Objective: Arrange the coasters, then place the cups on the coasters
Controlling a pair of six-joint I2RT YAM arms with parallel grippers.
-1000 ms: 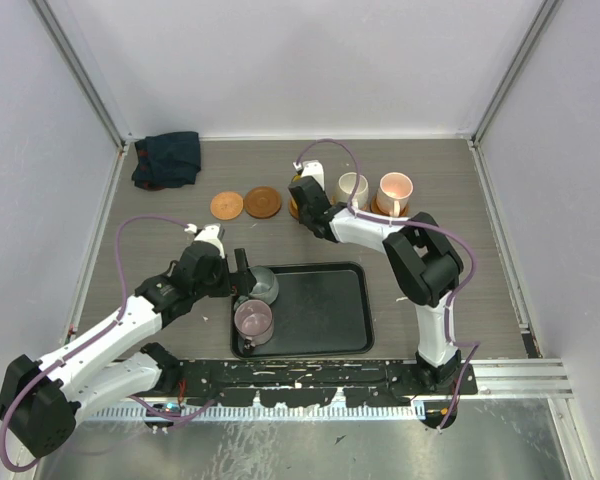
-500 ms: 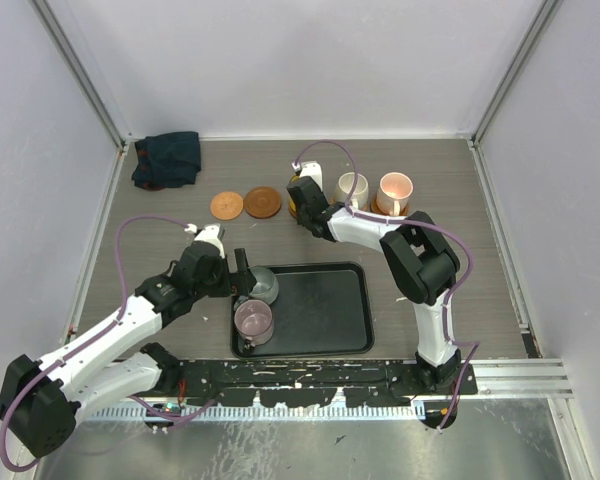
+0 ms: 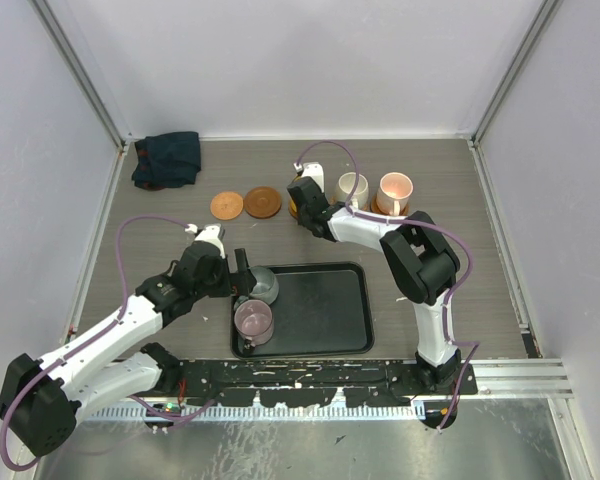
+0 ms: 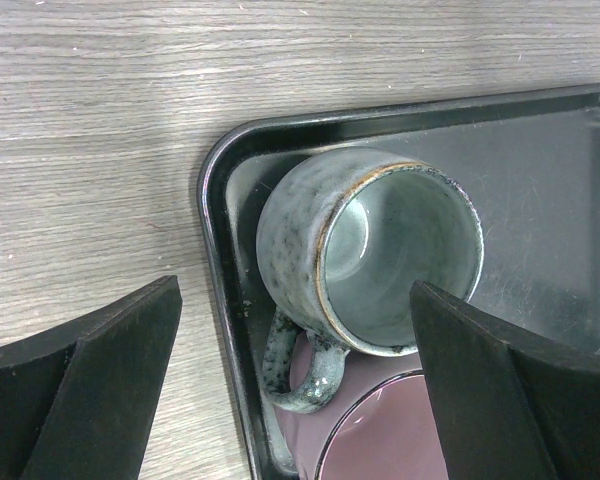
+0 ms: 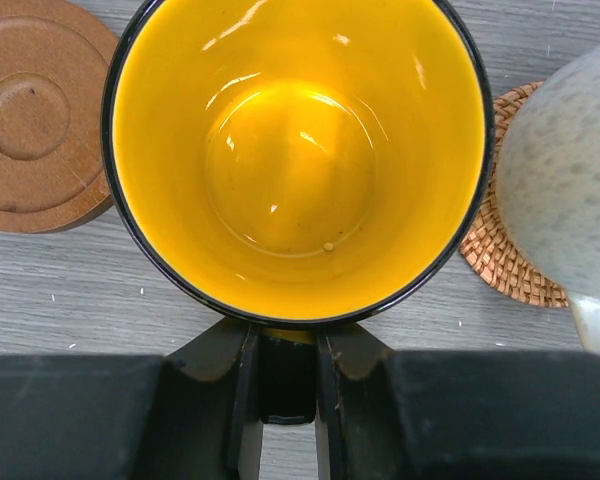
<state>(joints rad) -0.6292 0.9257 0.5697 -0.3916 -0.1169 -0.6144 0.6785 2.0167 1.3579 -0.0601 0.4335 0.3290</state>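
The yellow cup (image 5: 295,150), stiff, glazed and breakable, is gripped at its handle by the narrowed right hand (image 5: 285,400), between a wooden coaster (image 5: 35,115) and the white cup (image 5: 570,170), which is easily knocked. The grey-green cup (image 4: 380,250) is straddled, ungripped, in the black tray (image 4: 220,170) by the wide-open left hand (image 4: 295,300).

Left of the tray (image 3: 368,310), the left arm (image 3: 100,340) has white links, black joints and a looping mauve cable (image 3: 122,250); the right arm (image 3: 355,228), right of the tray, matches; the left gripper (image 4: 295,300) has matt black wedge fingers (image 4: 100,370).
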